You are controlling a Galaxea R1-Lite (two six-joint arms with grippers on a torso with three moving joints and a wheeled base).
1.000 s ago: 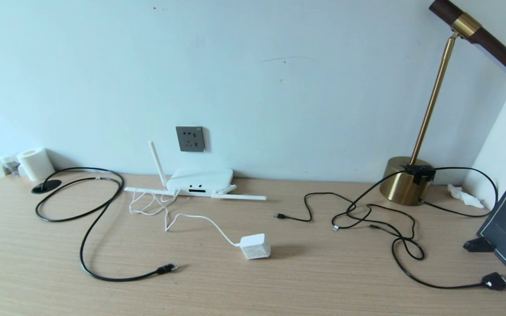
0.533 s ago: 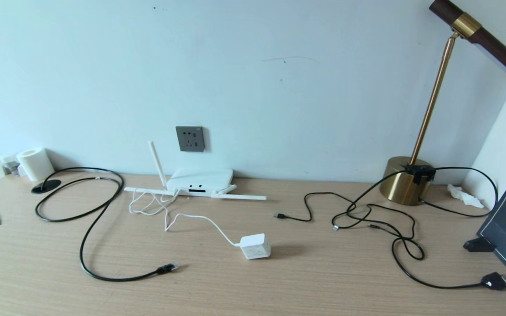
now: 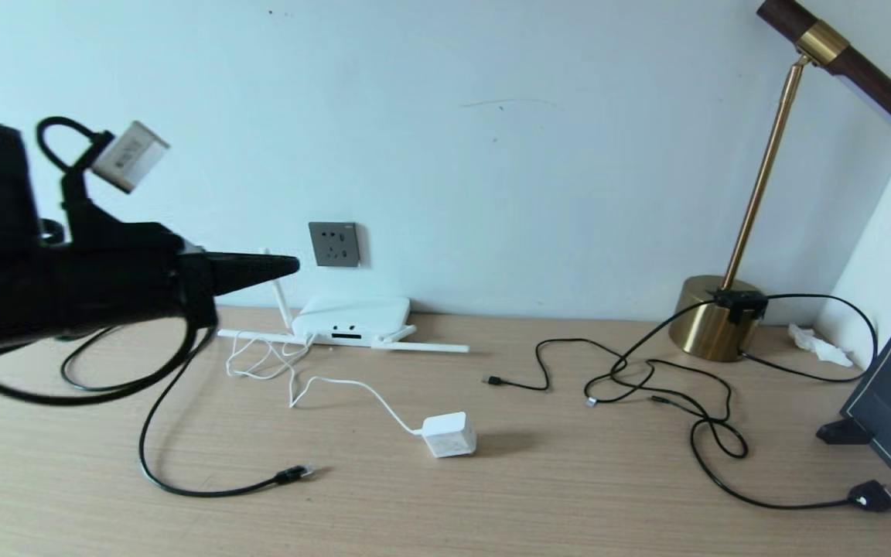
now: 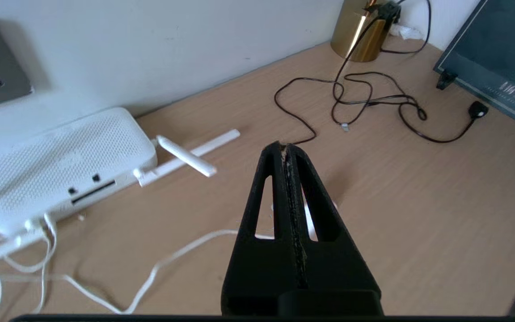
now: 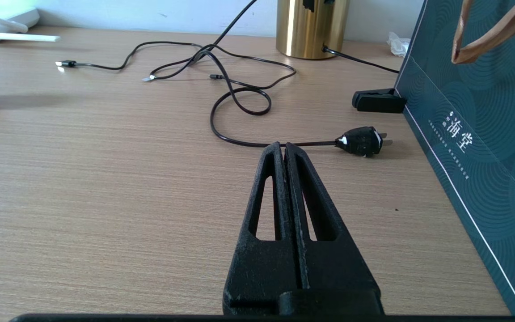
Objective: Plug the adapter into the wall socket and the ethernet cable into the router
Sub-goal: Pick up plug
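Above the desk, left gripper [image 3: 291, 266]: closed, empty — it cannot take the adapter [image 3: 449, 434] until opened.
Cord: may drag the router [image 3: 351, 318].

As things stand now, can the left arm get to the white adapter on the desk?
Probably yes. The left gripper, shut and empty, hangs above the desk near the router; the adapter lies in the open, only its own thin cord attached. The jaws must open first.
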